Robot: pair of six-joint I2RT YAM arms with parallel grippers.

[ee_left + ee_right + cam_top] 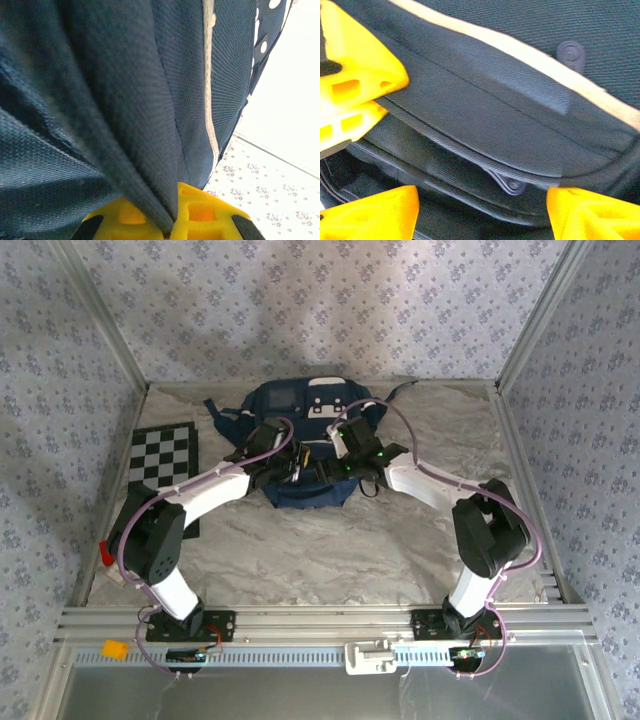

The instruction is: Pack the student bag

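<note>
The student bag [305, 405], navy blue with white stripes, lies at the back middle of the table with its opening toward the arms. My left gripper [288, 462] is at the opening's left side. In the left wrist view its yellow fingers [210, 215] pinch a fold of the bag's fabric [150, 125] between them. My right gripper [348, 455] is at the opening's right side. It stands open [480, 217] over the bag's zipped rim, with a zipper pull [510, 184] between the wide-apart fingertips and nothing held. The left gripper's yellow fingers [350, 90] show at the upper left.
A black and white chessboard [163, 455] lies left of the bag, partly under the left arm. A small red thing [105, 552] sits at the table's left edge. Patterned walls close in the back and both sides.
</note>
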